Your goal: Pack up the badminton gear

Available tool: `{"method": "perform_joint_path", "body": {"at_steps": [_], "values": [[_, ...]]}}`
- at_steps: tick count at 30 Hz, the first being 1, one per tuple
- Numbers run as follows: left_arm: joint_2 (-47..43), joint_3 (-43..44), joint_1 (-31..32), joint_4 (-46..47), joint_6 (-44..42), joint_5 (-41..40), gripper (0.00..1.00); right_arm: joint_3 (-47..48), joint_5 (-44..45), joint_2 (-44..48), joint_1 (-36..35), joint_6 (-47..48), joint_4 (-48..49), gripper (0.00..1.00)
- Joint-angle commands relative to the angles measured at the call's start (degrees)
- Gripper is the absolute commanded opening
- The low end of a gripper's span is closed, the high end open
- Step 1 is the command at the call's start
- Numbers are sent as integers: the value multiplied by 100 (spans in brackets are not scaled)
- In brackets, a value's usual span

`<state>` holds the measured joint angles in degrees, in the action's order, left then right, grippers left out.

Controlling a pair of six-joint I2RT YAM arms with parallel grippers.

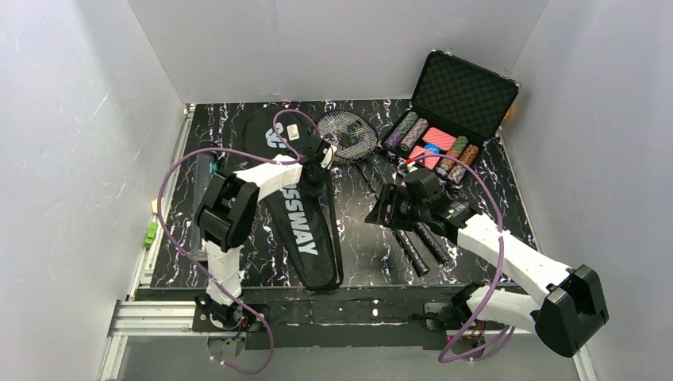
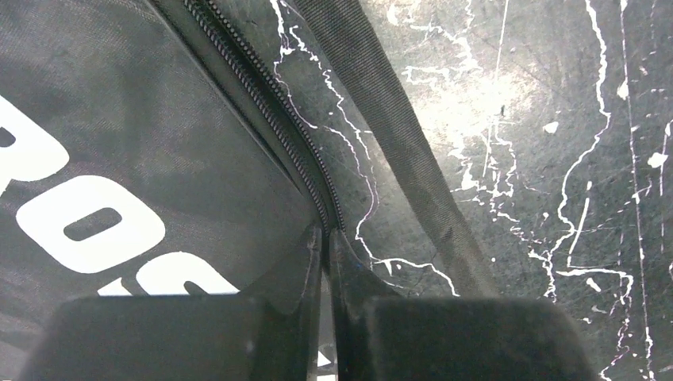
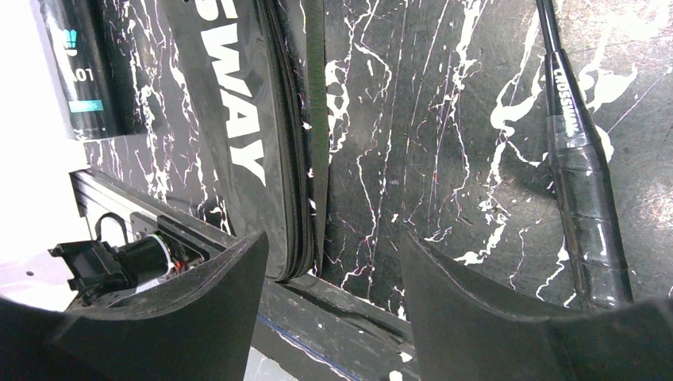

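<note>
The long black "CROSSWAY" racket bag (image 1: 301, 218) lies lengthwise on the marbled table. My left gripper (image 1: 326, 154) is at the bag's upper right edge. In the left wrist view its fingertips (image 2: 314, 238) are pinched together on the bag's zipper line (image 2: 262, 87). Two dark rackets lie right of the bag, heads (image 1: 347, 133) far and handles (image 1: 414, 248) near. My right gripper (image 1: 380, 212) hovers open between the bag and the handles with nothing in it. In its wrist view I see a wrapped handle (image 3: 583, 175), the bag (image 3: 230, 119) and a tube (image 3: 79, 71).
A black hard case (image 1: 456, 103) with coloured poker chips stands open at the back right, beside the racket heads. The bag's strap (image 3: 317, 119) lies along its right side. The table's near metal rail (image 1: 341, 305) runs below both grippers. White walls enclose the table.
</note>
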<state>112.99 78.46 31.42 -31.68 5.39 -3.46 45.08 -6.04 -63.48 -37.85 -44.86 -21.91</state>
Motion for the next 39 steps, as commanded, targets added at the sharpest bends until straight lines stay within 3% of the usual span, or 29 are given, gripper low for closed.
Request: {"method": "perform_joint_path", "body": {"at_steps": [1,8,16,22,32,36,39], "values": [[-336,138,-13,-265,-155,59,0,-31,-128,9,32,1,250,69],[-1225,146,-68,-831,-323,443,0,151,-390,-354,32,-14,524,70],[-2157,238,-342,-1769,-1003,2401,0,1113,-767,-1619,-165,-69,1283,73],[-2631,6,-546,-2385,-1718,3369,0,1971,-1044,-2508,-267,-250,1885,73],[-2995,-275,-725,-2683,-2036,3566,0,2402,-1136,-3161,-335,-641,2424,64],[-3028,-270,-725,-2667,-2015,3576,0,2224,-1151,-3150,-338,-696,2559,55],[-3003,-294,-725,-2633,-1974,3568,0,1970,-1154,-3027,-338,-746,2731,55]]}}
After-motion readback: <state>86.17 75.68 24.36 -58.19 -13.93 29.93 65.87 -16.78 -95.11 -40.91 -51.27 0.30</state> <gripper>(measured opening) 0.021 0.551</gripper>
